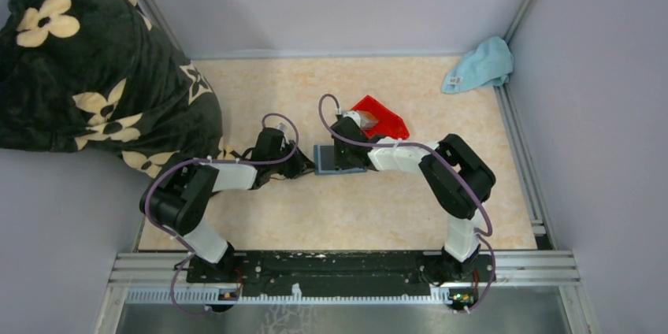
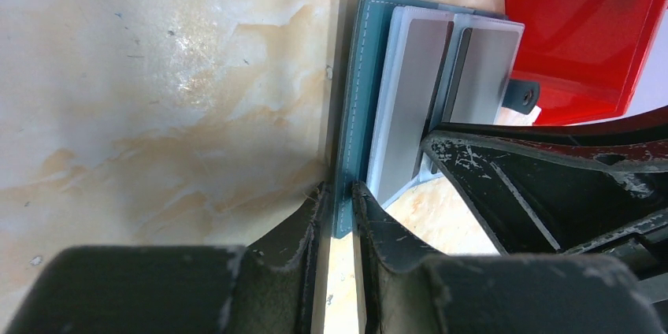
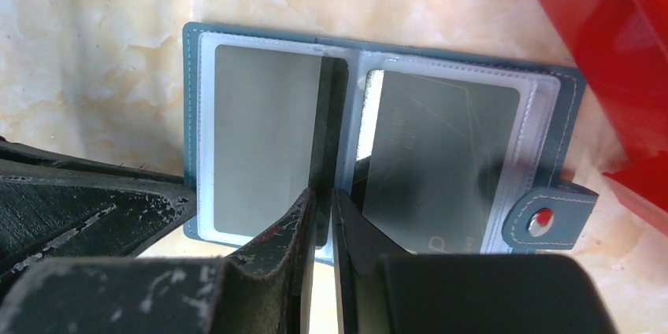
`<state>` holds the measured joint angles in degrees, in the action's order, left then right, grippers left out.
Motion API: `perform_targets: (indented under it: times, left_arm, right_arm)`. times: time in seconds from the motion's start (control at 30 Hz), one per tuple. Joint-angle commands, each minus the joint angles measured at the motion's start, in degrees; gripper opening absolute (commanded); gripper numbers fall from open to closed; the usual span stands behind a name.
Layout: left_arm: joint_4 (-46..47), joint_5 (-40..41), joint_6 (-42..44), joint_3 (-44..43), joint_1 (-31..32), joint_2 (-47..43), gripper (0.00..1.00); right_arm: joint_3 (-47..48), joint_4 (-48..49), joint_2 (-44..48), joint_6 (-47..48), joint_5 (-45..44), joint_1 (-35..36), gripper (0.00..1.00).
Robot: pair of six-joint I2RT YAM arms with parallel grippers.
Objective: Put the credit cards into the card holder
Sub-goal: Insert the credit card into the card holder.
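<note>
The teal card holder (image 3: 191, 113) lies open on the table and also shows in the top view (image 1: 324, 162). Its clear sleeves hold a grey credit card on the left (image 3: 260, 137) and one on the right (image 3: 441, 153). My right gripper (image 3: 323, 192) is shut at the fold. My left gripper (image 2: 340, 188) is shut on the holder's left cover edge (image 2: 358, 74). The snap tab (image 3: 543, 220) sticks out at the right.
A red plastic bin (image 1: 386, 120) lies just behind and to the right of the holder, close to the right arm. A light blue cloth (image 1: 480, 66) is in the far right corner. A dark flowered blanket (image 1: 87, 66) covers the left side.
</note>
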<state>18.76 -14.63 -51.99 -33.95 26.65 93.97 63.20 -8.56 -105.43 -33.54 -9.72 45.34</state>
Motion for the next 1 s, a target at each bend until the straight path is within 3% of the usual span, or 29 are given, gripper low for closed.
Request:
perform_targets:
  times: [0.0, 0.37, 0.63, 0.8, 0.97]
  left_arm:
    - [-6.8, 1.6, 1.7, 1.1, 0.7, 2.1, 0.23]
    - [-7.7, 2.1, 2.0, 1.0, 0.7, 1.5, 0.24]
    - [-9.6, 3.5, 2.4, 0.3, 0.6, 0.3, 0.24]
    - [-10.7, 4.5, 2.6, 0.8, 0.5, -0.2, 0.23]
    - [-11.2, 5.2, 2.8, 1.5, 0.4, -0.9, 0.23]
  right_arm:
    - [-1.8, 4.5, -0.4, -3.1, 3.4, 0.0, 0.14]
    - [-3.3, 7.0, 3.4, -3.1, 3.7, 0.0, 0.14]
    - [-4.1, 3.7, 10.2, 0.4, -1.3, 0.0, 0.32]
    - [-7.2, 2.1, 15.8, 1.2, -5.3, 0.0, 0.38]
    - [-8.2, 0.6, 15.4, 3.8, -10.4, -0.2, 0.39]
